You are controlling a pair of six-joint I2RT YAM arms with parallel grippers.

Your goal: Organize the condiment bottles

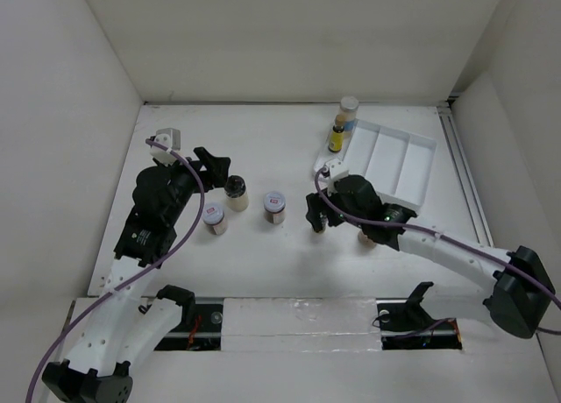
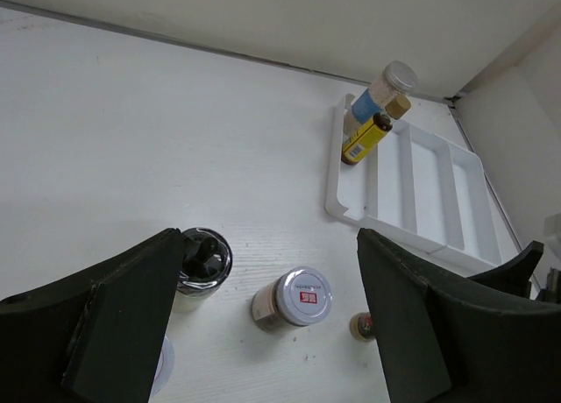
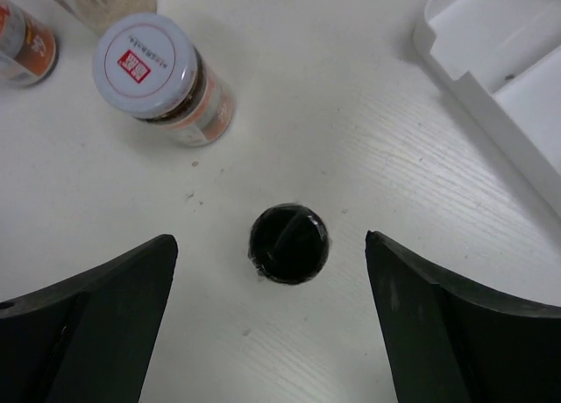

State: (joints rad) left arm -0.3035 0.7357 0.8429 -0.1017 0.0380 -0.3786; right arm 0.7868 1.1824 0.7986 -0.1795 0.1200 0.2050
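Note:
My right gripper [image 1: 316, 214] is open and hangs over a dark shaker [image 3: 289, 243]. In the right wrist view the shaker stands between the spread fingers [image 3: 270, 238], untouched. My left gripper [image 1: 216, 166] is open and empty above a black-lidded jar [image 1: 236, 191] [image 2: 203, 258]. A white-lidded jar with a red mark [image 1: 274, 207] [image 2: 298, 298] [image 3: 153, 70] stands between the arms. A second white-lidded jar [image 1: 214, 219] stands near the left arm. A grey-lidded bottle [image 1: 349, 109] [image 2: 381, 92] and a slim yellow one [image 1: 337, 138] [image 2: 366, 138] stand at the tray's far left corner.
A white divided tray [image 1: 399, 166] [image 2: 438, 193] lies at the back right; its corner shows in the right wrist view [image 3: 491, 61]. A small pinkish bottle [image 1: 368, 238] stands partly hidden under the right arm. White walls enclose the table on three sides.

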